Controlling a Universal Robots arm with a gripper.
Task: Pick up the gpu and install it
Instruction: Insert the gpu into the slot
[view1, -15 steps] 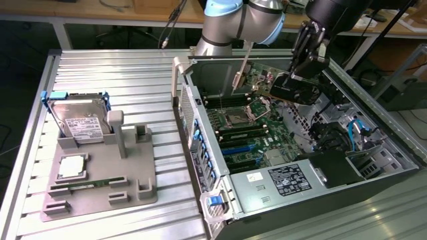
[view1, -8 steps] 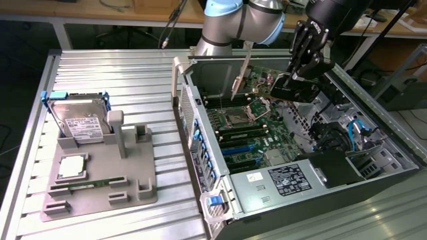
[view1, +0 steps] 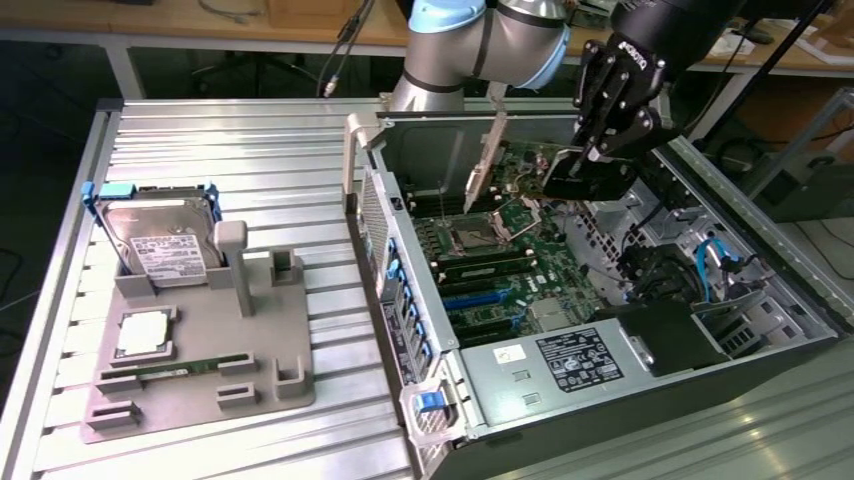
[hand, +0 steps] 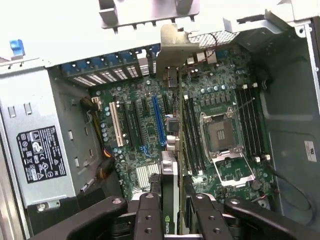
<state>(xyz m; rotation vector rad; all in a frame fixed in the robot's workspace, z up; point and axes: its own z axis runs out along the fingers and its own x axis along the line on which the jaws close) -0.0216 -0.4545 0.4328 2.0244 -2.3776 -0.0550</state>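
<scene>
I hold the gpu (hand: 173, 165) edge-up over the open computer case (view1: 400, 250). My gripper (view1: 589, 178) is shut on the card's near end, its black fingers (hand: 150, 210) pressing on both sides. The pale silver bracket (view1: 486, 150) at the card's far end hangs next to the case's rear slot wall (hand: 120, 70). In the wrist view the gpu runs above the motherboard (hand: 140, 130), between the blue expansion slot (hand: 158, 120) and the memory slots (hand: 192, 135). It hovers clear of the board and is not seated in a slot.
On the exterior view's left, a grey tray (view1: 267, 385) carries a hard drive (view1: 160, 235) in a blue frame, a CPU (view1: 144, 332) and a green memory stick (view1: 174, 368). Inside the case are an open CPU socket (hand: 220, 135), a power supply (view1: 567, 365) and cables (view1: 707, 260).
</scene>
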